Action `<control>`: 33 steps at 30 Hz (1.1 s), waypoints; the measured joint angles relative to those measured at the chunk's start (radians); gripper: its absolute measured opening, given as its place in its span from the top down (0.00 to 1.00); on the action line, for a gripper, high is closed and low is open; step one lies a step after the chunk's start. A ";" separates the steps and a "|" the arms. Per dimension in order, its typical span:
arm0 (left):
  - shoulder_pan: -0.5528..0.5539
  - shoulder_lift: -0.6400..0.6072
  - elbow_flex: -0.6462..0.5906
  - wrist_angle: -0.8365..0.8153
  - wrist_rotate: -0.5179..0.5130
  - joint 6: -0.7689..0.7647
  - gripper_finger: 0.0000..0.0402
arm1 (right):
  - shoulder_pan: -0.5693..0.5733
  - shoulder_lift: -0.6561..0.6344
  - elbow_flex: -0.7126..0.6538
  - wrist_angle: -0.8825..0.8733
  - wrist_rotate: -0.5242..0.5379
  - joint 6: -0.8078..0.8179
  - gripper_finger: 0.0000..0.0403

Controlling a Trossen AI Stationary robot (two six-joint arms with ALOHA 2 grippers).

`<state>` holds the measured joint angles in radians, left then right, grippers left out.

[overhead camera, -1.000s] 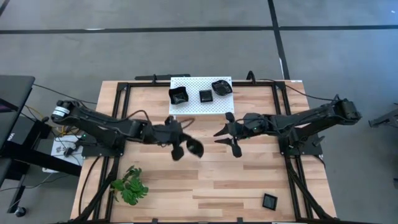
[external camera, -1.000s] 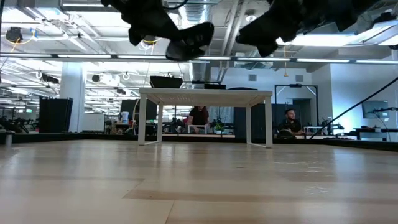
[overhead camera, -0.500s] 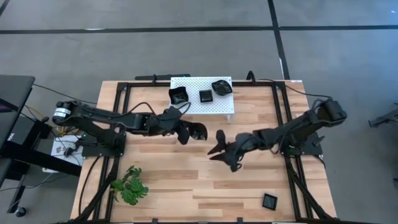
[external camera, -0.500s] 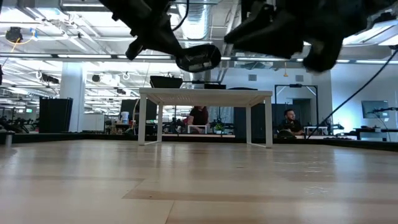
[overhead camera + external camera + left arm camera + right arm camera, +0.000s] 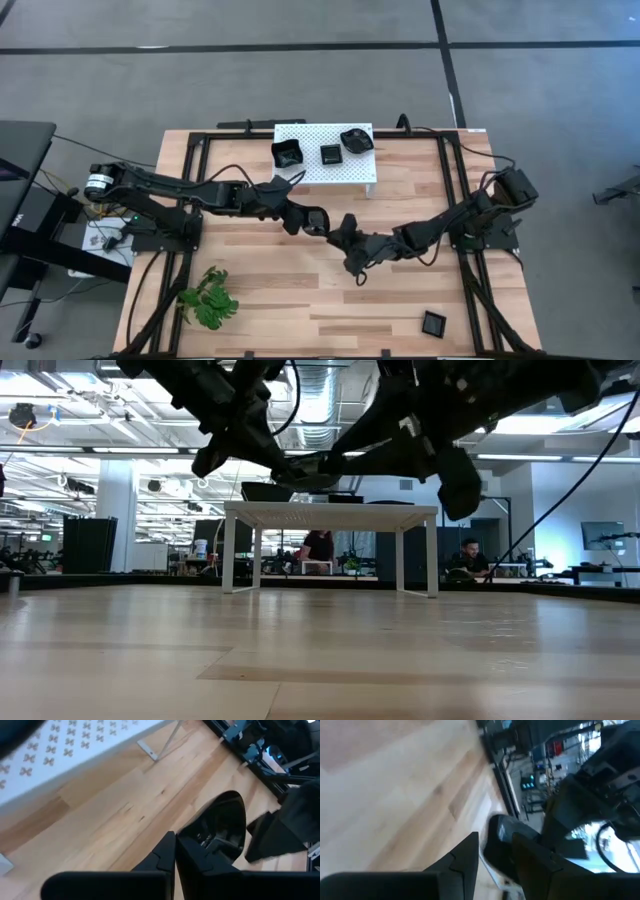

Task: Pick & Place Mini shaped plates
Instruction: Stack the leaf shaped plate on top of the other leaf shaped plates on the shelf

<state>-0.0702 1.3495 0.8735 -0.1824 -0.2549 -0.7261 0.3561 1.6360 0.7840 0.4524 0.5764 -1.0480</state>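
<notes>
- Evidently, left gripper (image 5: 303,218), frame centre, is clamped on a mini plate (image 5: 317,221), held aloft for handover.
- Right gripper (image 5: 347,243), just beside, jaws apart to receive it.
- White platform (image 5: 305,172), upper centre, holds three plates.

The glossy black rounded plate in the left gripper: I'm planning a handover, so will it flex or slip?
The glossy black rounded plate likely stays stiff: it holds its shape though the left gripper pinches only one edge. Its shiny surface suggests it could slip. The right gripper is close, open.
</notes>
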 joint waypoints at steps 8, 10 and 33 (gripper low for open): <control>0.002 0.000 -0.007 -0.004 0.084 -0.082 0.97 | -0.003 0.022 0.008 0.000 0.042 -0.182 0.76; 0.006 0.000 -0.007 -0.004 0.115 -0.098 0.97 | -0.002 0.022 0.008 -0.003 0.041 -0.196 0.79; 0.064 0.000 -0.007 -0.016 0.309 -0.091 0.97 | 0.097 0.022 0.008 -0.003 0.152 -0.095 0.85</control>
<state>-0.0063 1.3495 0.8665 -0.1982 0.0546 -0.8169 0.4529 1.6581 0.7921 0.4492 0.7282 -1.1433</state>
